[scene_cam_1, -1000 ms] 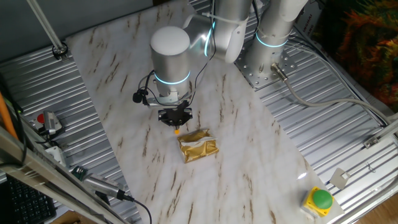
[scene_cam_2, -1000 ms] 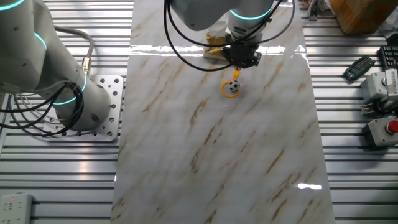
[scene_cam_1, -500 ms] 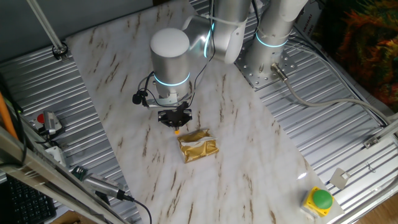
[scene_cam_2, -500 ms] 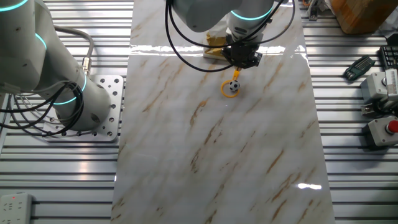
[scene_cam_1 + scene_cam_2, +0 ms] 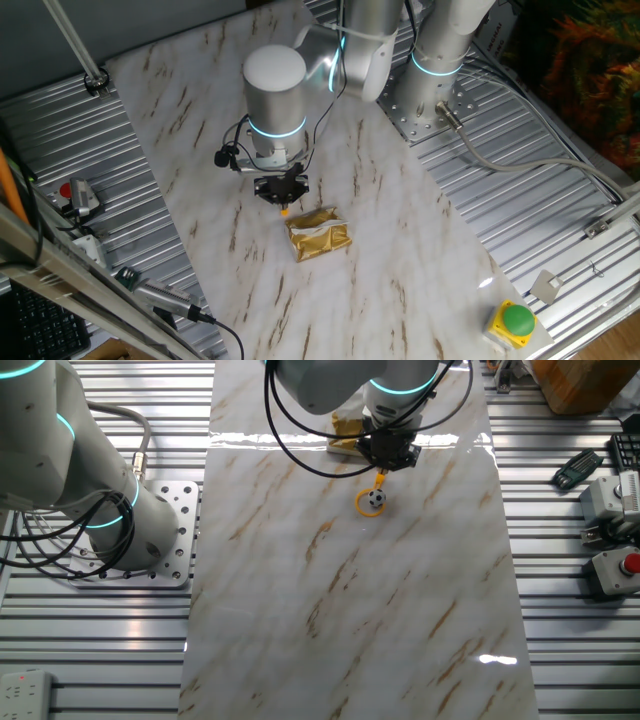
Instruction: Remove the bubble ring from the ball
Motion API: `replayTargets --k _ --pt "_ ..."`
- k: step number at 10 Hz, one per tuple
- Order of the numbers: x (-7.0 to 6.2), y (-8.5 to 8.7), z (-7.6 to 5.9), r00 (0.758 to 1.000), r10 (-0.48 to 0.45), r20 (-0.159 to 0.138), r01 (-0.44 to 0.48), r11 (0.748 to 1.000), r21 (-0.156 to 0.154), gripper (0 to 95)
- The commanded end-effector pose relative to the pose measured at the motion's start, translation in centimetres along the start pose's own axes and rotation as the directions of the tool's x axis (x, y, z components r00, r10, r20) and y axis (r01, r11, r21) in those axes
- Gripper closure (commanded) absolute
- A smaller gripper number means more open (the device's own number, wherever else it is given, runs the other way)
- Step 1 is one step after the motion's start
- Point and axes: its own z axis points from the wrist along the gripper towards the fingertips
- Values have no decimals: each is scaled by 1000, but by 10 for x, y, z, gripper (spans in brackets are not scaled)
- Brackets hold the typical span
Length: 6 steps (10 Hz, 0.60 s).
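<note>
Holding very still, the gripper (image 5: 385, 463) hangs low over the marble board (image 5: 350, 610), right above the handle of the bubble ring (image 5: 370, 503). Nothing has changed since the pictures from a moment ago: the arm, the ring and the ball (image 5: 374, 499) all sit in the same spots. That likely means the gripper is settling on the handle before it pulls.

The ball rests inside the ring's loop, just in front of the gripper in the other fixed view. The ring lies flat on the board, so the job is not done yet. The gold packet (image 5: 318, 235) lies just beside the gripper on its far side from the ball. Its fingers look pinched close on the handle's tip, but I cannot tell for sure.
</note>
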Motion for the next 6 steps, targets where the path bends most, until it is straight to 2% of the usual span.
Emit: replayTargets --k 1,3,6 --pt "0 0 0 1000 -15 0 15 1000 3 950" --pt "0 -1 0 999 -52 2 52 999 11 570" --pt "0 -1 1 998 -57 6 57 998 17 570"
